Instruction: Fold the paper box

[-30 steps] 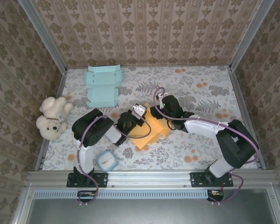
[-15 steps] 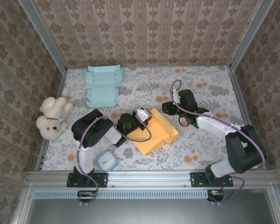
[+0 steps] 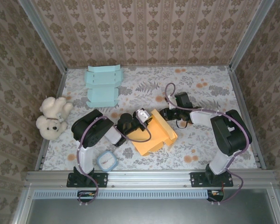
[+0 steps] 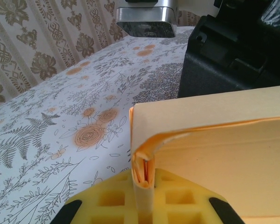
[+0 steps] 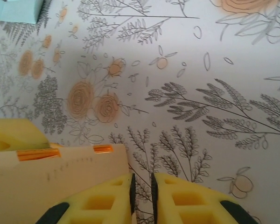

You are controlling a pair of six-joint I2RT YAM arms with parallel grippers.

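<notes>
The orange paper box [image 3: 154, 134] lies partly folded at the middle of the table, one wall standing up. My left gripper [image 3: 142, 117] is at its left corner. In the left wrist view that gripper [image 4: 147, 186] is shut on the doubled edge of the upright wall [image 4: 214, 149]. My right gripper [image 3: 168, 114] is at the box's far right corner. In the right wrist view its pads [image 5: 102, 200] stand a narrow slit apart around [image 5: 141, 186], with only tablecloth between them. The box's side [image 5: 60, 172] sits just left of the left pad.
A flat teal paper box blank [image 3: 103, 86] lies at the back left, its corner visible [image 5: 18, 9]. A white teddy bear [image 3: 52, 117] sits by the left wall. A small blue clock [image 3: 106, 161] lies near the left arm's base. The right arm's black body [image 4: 233, 51] looms behind the wall.
The right gripper left the box top, swung out to the right, then came back to the box's right corner while narrowing its jaws. The left gripper kept its hold.
</notes>
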